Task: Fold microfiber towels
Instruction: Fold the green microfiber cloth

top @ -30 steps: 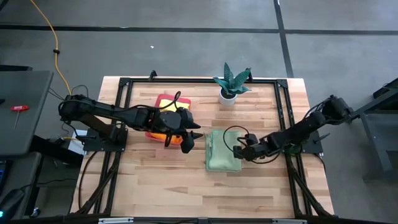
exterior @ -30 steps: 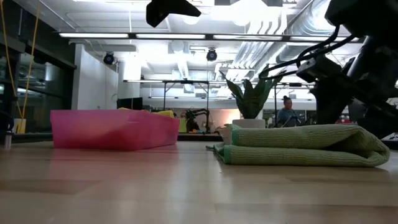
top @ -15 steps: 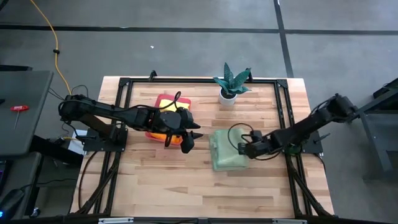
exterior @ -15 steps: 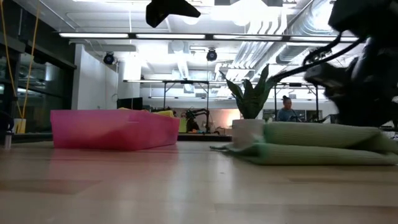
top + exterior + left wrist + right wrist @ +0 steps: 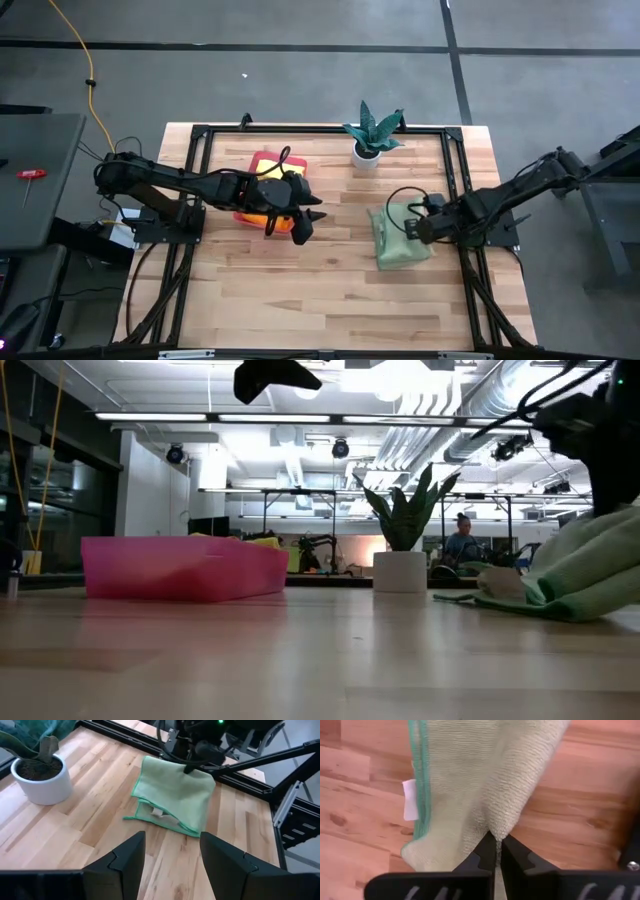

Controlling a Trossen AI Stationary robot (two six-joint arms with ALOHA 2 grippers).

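Wooden table (image 5: 300,290): right end effector (image 5: 414,228) pinching pale green towel (image 5: 398,237), potted plant (image 5: 371,133) nearby.

No text, brand, number or sign is readable in any view. The pale green towel (image 5: 465,780) has a small white tag (image 5: 410,800) at its teal hem, but the tag shows no readable print.

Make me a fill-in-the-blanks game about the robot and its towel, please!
1. The right end effector is pinching a pale ____ towel.
2. The left end effector hangs open beside the ____ tray.
3. The white pot holds a ____.
4. The table is made of ____.

Missing words: green, pink, plant, wood
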